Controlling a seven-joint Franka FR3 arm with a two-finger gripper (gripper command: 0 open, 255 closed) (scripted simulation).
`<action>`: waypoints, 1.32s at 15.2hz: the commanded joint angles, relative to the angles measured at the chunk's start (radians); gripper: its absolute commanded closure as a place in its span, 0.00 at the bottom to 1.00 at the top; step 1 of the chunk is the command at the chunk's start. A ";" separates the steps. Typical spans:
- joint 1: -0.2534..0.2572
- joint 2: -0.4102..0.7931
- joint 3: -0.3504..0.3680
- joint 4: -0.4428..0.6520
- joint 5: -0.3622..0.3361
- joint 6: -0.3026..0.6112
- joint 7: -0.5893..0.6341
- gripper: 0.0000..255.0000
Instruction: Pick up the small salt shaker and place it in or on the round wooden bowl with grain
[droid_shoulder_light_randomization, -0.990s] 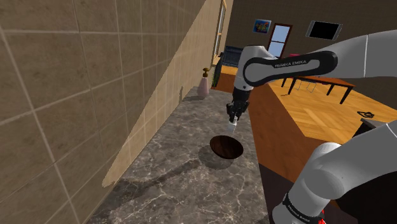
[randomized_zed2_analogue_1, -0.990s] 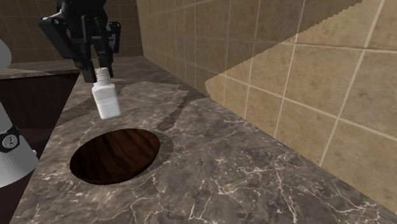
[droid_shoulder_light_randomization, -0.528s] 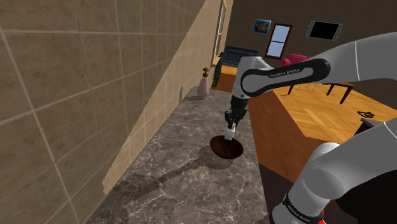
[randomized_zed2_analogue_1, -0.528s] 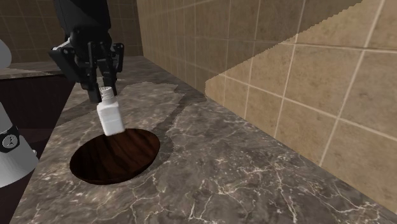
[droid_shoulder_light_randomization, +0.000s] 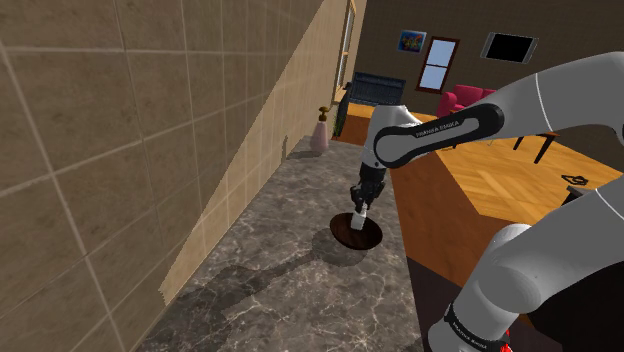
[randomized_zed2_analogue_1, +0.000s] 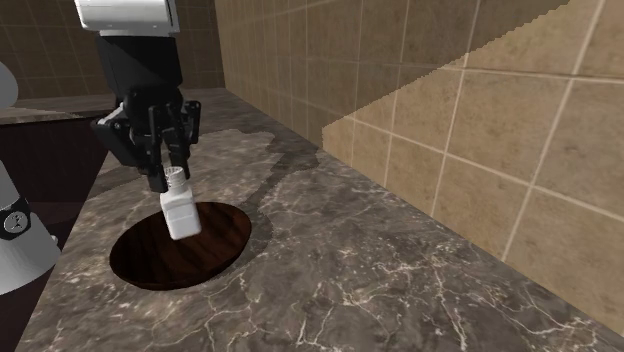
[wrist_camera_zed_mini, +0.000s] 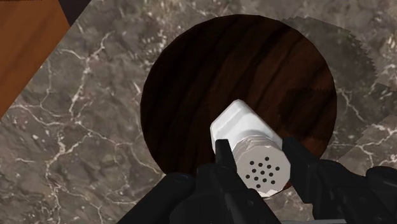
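Note:
A small white salt shaker (randomized_zed2_analogue_1: 180, 212) with a perforated cap (wrist_camera_zed_mini: 261, 168) hangs from my black gripper (randomized_zed2_analogue_1: 170, 178), whose fingers are shut on its neck. Directly beneath it lies a dark round wooden bowl (randomized_zed2_analogue_1: 215, 247) on the marble counter. In the wrist view the shaker (wrist_camera_zed_mini: 238, 127) is seen over the bowl's grained inside (wrist_camera_zed_mini: 191, 83), with a finger clasping each side of the cap. In the shoulder view my gripper (droid_shoulder_light_randomization: 359, 205) holds the shaker (droid_shoulder_light_randomization: 357, 221) just above the bowl (droid_shoulder_light_randomization: 367, 238). The shaker's base hangs low, close to the bowl's surface.
The marble counter (droid_shoulder_light_randomization: 280, 280) runs along a tan tiled wall (droid_shoulder_light_randomization: 150, 120). A pink bottle (droid_shoulder_light_randomization: 320, 133) stands at the counter's far end. The counter's edge drops off just beyond the bowl toward the wooden floor (droid_shoulder_light_randomization: 470, 190). The robot's stand (droid_shoulder_light_randomization: 520, 290) fills the lower right of the shoulder view.
My gripper has come down with the shaker, from well above the counter to just over the bowl, shifting slightly toward the bowl's middle. The grip stays the same.

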 joint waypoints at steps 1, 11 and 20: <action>0.000 0.004 0.000 -0.006 0.000 0.010 0.000 1.00; 0.000 0.004 0.000 -0.006 0.000 0.010 0.000 0.00; 0.001 -0.057 0.004 0.079 0.003 -0.136 0.000 0.00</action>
